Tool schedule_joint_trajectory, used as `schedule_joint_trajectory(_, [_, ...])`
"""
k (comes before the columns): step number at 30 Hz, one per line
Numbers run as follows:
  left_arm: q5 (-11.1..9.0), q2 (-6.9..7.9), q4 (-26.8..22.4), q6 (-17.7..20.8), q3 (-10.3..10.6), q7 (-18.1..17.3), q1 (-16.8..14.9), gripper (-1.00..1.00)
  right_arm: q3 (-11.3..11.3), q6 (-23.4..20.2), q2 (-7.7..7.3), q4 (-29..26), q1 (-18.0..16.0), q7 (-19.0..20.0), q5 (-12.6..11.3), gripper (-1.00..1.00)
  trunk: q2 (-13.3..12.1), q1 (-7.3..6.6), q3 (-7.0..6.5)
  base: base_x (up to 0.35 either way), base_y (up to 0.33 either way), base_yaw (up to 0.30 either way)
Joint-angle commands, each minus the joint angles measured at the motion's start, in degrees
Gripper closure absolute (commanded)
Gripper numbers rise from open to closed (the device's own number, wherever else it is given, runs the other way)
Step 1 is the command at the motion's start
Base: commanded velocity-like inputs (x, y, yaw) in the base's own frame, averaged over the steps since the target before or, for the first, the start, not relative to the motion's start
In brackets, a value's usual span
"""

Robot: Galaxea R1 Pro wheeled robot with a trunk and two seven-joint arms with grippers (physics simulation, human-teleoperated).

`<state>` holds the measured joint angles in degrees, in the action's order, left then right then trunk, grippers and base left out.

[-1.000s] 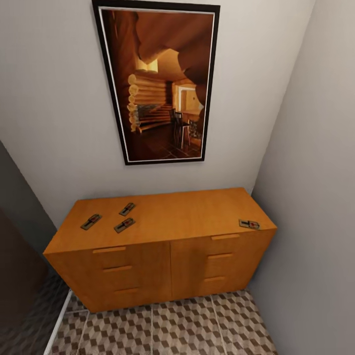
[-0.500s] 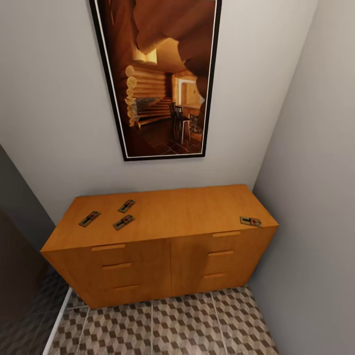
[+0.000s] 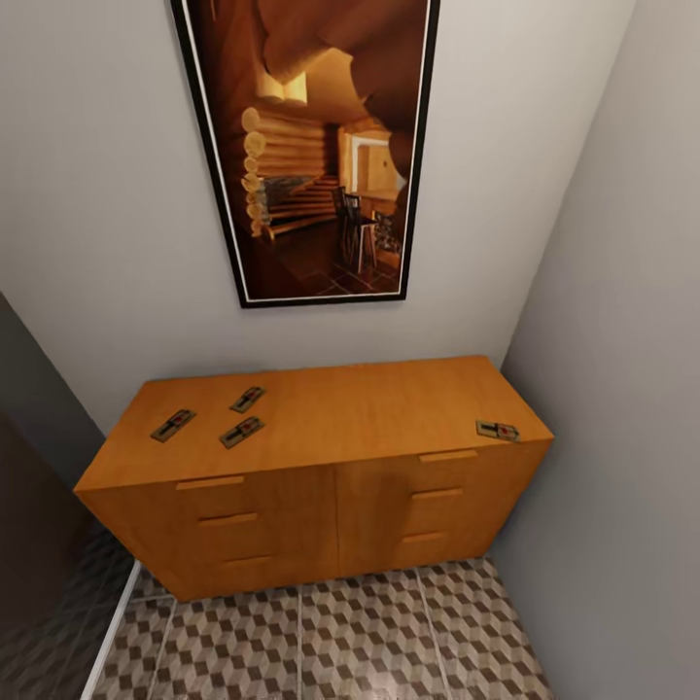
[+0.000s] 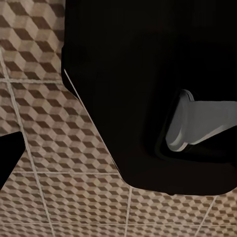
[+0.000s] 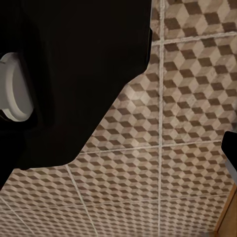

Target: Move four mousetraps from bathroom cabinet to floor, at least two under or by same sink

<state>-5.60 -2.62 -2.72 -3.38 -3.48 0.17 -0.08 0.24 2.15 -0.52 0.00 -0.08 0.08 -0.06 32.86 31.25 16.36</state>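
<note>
The orange-brown cabinet [image 3: 331, 413] stands against the wall ahead, in a narrow corner. Three mousetraps lie flat on the left part of its top: one at the far left [image 3: 173, 425], one further back [image 3: 248, 399], one nearer the front edge [image 3: 242, 432]. A fourth mousetrap [image 3: 497, 430] lies at the right front corner of the top. Cube-patterned bathroom floor [image 3: 331, 637] runs in front of the cabinet and passes under both wrist cameras [image 4: 49, 123] [image 5: 173, 123]. A dark tip [image 4: 7, 158] at the edge of the left wrist view and another [image 5: 229, 148] in the right wrist view look like fingers.
A tall framed picture [image 3: 311, 146] hangs above the cabinet. A grey wall [image 3: 622, 389] closes the right side, close to the cabinet's end. A dark panel [image 3: 29, 486] stands at the left. My black base [image 4: 148, 74] [image 5: 64, 74] looms over the tiles in both wrist views.
The whole head view has shifted: the cabinet sits slightly higher and larger, so the camera has come closer. The traps lie where they were on the top.
</note>
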Motion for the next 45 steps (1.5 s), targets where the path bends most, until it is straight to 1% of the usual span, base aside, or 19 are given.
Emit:
schedule_joint_trajectory(1, [-0.4,-0.02,0.0,-0.1,-0.3,0.0,0.0,-1.0,0.0,0.2,-0.01,0.0,0.0,0.0,0.0,-1.0,0.5,0.24,0.35,0.0,0.0,0.0])
schedule_joint_trajectory(10, [-0.5,-0.02,0.0,-0.1,-0.3,0.1,0.0,-1.0,0.0,0.1,-0.01,0.0,0.0,0.0,0.0,-1.0,4.1,2.22,2.79,0.0,0.0,0.0])
schedule_joint_trajectory(18, [-0.5,0.0,-0.1,-0.1,-0.4,0.1,0.0,-1.0,0.0,0.2,-0.08,0.0,0.0,0.0,0.0,-1.0,4.1,2.22,3.51,0.0,0.0,0.0])
schedule_joint_trajectory(21, [-0.5,0.08,-0.1,-0.1,-0.3,-0.1,0.0,-1.0,-0.1,0.2,-0.11,0.0,0.0,0.1,0.1,-1.0,4.1,2.22,3.58,0.0,0.0,0.0])
schedule_joint_trajectory(25, [-0.4,0.13,-1.2,0.0,0.0,-0.2,0.0,-1.0,-0.3,0.0,-0.33,-1.7,0.0,0.6,0.2,-1.0,4.1,2.22,3.6,0.0,0.0,0.0])
schedule_joint_trajectory(29, [-0.3,0.28,-4.9,0.6,0.1,-0.1,0.0,-1.0,-0.2,-0.5,-0.9,-5.2,0.0,0.6,0.3,-1.0,4.1,2.22,3.62,0.0,0.0,0.0])
schedule_joint_trajectory(30, [-0.2,0.71,-9.9,2.3,0.2,0.0,0.0,-1.0,-0.1,-1.1,-1.27,-9.0,0.0,0.7,0.3,-1.0,4.1,2.22,3.62,0.0,0.0,0.0])
schedule_joint_trajectory(32, [-0.2,1.05,-12.3,3.9,0.2,0.0,0.0,-1.0,-0.1,-1.4,-1.39,-10.4,0.0,0.7,0.2,-1.0,4.1,2.22,3.62,0.0,0.0,0.0])
schedule_joint_trajectory(33, [-0.2,1.3,-14.7,6.0,0.2,0.0,0.0,-1.0,-0.1,-1.6,-1.46,-11.4,0.0,0.7,0.2,-1.0,4.1,2.22,3.62,0.0,0.0,0.0])
schedule_joint_trajectory(35, [-0.1,1.46,-17.1,8.5,0.2,0.0,0.0,-1.0,-0.1,-1.7,-1.51,-12.1,0.0,0.7,0.2,-1.0,4.1,2.22,3.62,0.0,0.0,0.0])
schedule_joint_trajectory(36, [0.1,1.53,-19.4,10.7,0.2,0.1,0.0,-1.0,-0.1,-1.8,-1.54,-12.6,0.0,0.6,0.2,-1.0,4.1,2.22,3.62,0.0,0.0,0.0])
schedule_joint_trajectory(38, [0.2,1.57,-21.5,12.5,0.2,0.2,0.0,-1.0,-0.2,-1.8,-1.55,-12.8,0.0,0.6,0.2,-1.0,4.1,2.22,3.62,0.0,0.0,0.0])
schedule_joint_trajectory(41, [0.3,1.61,-24.2,14.2,0.3,0.2,0.0,-1.0,-0.4,-1.9,-1.59,-13.2,0.0,0.6,0.2,-1.0,4.1,2.22,3.62,0.0,0.0,0.0])
schedule_joint_trajectory(45, [0.4,1.75,-27.3,15.3,0.3,0.3,0.0,-1.0,-0.5,-1.8,-1.66,-13.5,0.0,0.5,0.2,-1.0,4.1,2.22,3.62,0.0,0.0,0.0])
